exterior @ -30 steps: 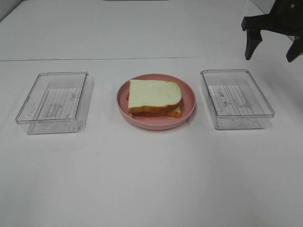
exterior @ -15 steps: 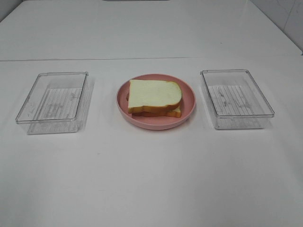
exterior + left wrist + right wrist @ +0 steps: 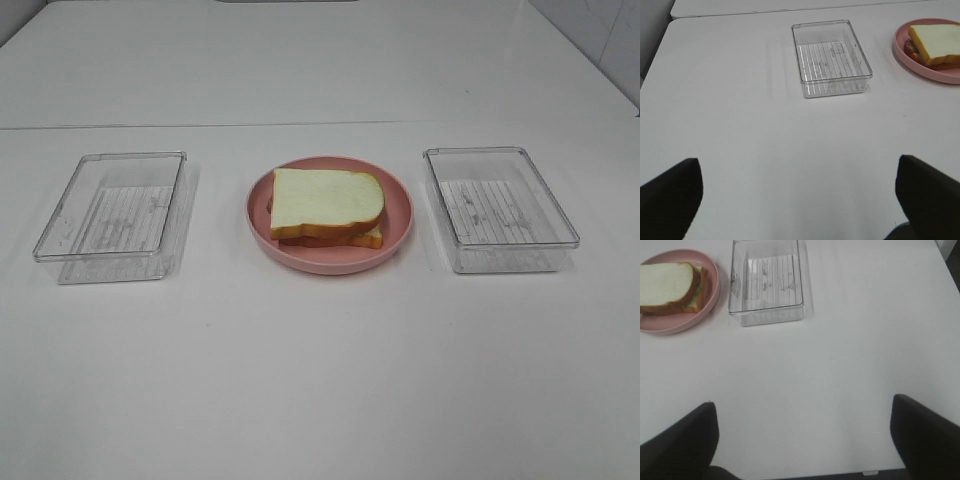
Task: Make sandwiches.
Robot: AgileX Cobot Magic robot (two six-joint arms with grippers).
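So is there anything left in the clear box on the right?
No, the right clear box holds nothing; its ribbed bottom shows bare.

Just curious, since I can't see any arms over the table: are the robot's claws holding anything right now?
Nothing is held. The left gripper and right gripper both stand open over bare white table, away from the bread sandwich on its pink plate.

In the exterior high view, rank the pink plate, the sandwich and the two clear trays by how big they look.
1. Pink plate, largest by a modest margin.
2. Left clear tray and right clear tray: these look alike, so I won't rank them against each other.
3. Sandwich, smallest, lying within the plate's rim.
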